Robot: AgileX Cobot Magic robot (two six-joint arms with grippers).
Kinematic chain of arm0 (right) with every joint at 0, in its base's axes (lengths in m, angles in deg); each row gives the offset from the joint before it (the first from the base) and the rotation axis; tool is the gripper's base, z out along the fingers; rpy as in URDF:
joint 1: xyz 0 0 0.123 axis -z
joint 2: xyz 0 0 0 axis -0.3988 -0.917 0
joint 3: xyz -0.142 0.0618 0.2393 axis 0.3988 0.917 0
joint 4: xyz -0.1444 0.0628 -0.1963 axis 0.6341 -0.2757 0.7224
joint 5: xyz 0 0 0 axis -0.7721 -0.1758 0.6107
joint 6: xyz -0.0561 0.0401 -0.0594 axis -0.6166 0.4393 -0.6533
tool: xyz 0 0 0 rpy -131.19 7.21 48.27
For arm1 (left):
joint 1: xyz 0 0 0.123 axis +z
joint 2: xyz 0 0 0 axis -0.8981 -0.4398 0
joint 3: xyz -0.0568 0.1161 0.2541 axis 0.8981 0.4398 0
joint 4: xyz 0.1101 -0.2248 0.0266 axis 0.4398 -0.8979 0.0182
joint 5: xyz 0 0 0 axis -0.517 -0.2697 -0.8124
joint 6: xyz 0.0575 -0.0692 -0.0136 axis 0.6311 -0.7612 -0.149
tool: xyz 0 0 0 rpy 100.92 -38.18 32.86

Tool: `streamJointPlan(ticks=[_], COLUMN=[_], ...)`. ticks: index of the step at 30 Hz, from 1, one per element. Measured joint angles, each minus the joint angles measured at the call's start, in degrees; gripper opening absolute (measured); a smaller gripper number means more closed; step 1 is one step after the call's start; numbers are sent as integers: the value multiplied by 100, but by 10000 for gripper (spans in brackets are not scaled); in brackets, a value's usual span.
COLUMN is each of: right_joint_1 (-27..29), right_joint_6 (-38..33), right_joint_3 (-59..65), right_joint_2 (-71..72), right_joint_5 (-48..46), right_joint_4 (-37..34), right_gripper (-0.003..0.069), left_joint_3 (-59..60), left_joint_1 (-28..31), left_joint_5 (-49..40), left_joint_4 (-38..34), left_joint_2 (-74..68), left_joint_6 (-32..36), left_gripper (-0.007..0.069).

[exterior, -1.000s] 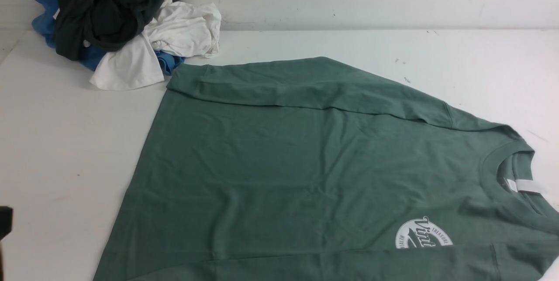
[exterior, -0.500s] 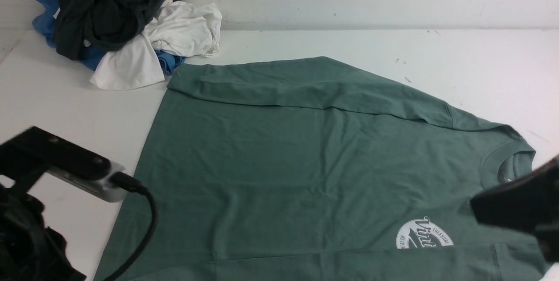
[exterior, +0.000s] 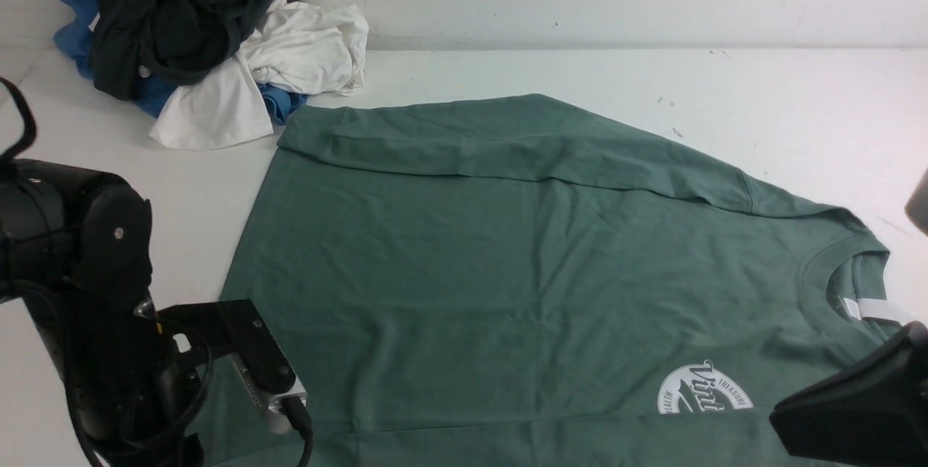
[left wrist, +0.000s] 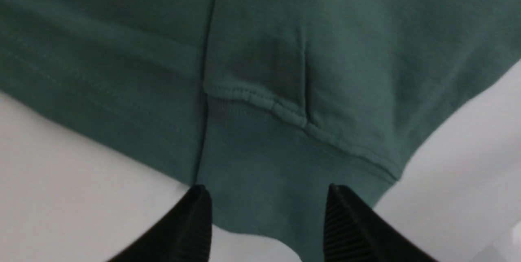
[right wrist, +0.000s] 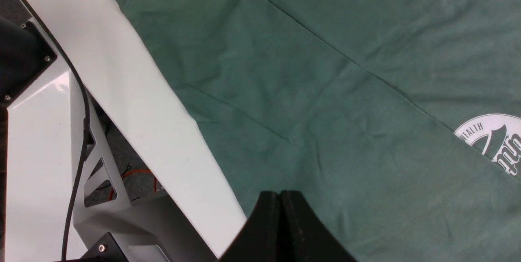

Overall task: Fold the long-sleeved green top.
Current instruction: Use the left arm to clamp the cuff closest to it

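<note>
The green long-sleeved top [exterior: 507, 257] lies spread flat on the white table, neck and white label [exterior: 870, 310] to the right, white round logo [exterior: 703, 389] near the front. Both sleeves are folded in over the body. My left arm [exterior: 94, 307] stands at the top's near left corner. My left gripper [left wrist: 265, 188] is open, with a ribbed cuff [left wrist: 264, 160] on the table between its fingers. The right arm [exterior: 855, 409] hangs at the near right. My right gripper [right wrist: 281, 193] is shut and empty above the top [right wrist: 325, 91], near the logo [right wrist: 492, 140].
A heap of black, white and blue garments [exterior: 196, 39] sits at the back left corner, touching the top's far corner. A wall closes the back. The table's front edge [right wrist: 163, 123] and the robot's frame [right wrist: 40, 152] show in the right wrist view.
Both arms have come into the front view. The left one swung in to the top's near left corner. The right one came in at the right, then dropped lower. The top has not moved.
</note>
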State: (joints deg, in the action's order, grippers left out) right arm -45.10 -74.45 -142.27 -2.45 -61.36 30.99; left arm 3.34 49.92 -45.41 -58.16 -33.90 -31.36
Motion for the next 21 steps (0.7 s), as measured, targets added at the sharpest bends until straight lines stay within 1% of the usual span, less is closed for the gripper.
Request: streamJointPlan(ticks=[5, 10, 12, 15, 18, 19, 21], right_joint_1=[0, 0, 0, 0, 0, 0, 0], right_joint_6=[-20, -25, -25, -25, -25, -25, -25], right_joint_3=[78, 202, 229, 229, 229, 229, 229], right_joint_2=[112, 132, 137, 137, 137, 137, 137], right_joint_5=[0, 6, 38, 96, 156, 164, 182], right_joint_4=[11, 63, 102, 128, 140, 140, 145], right_gripper=[-15, -15, -15, -15, -15, -15, -15], left_joint_3=[-7, -7, -7, -12, -12, -12, -12], left_joint_1=[0, 0, 0, 0, 0, 0, 0], left_joint_5=[382, 408, 440, 506, 517, 517, 517], left_joint_4=[30, 35, 35, 35, 35, 35, 35], left_joint_2=[-465, -698, -752, -757, -757, -757, -757], left_joint_6=[35, 41, 46, 46, 46, 46, 46], left_gripper=[351, 349, 335, 295, 235, 231, 175])
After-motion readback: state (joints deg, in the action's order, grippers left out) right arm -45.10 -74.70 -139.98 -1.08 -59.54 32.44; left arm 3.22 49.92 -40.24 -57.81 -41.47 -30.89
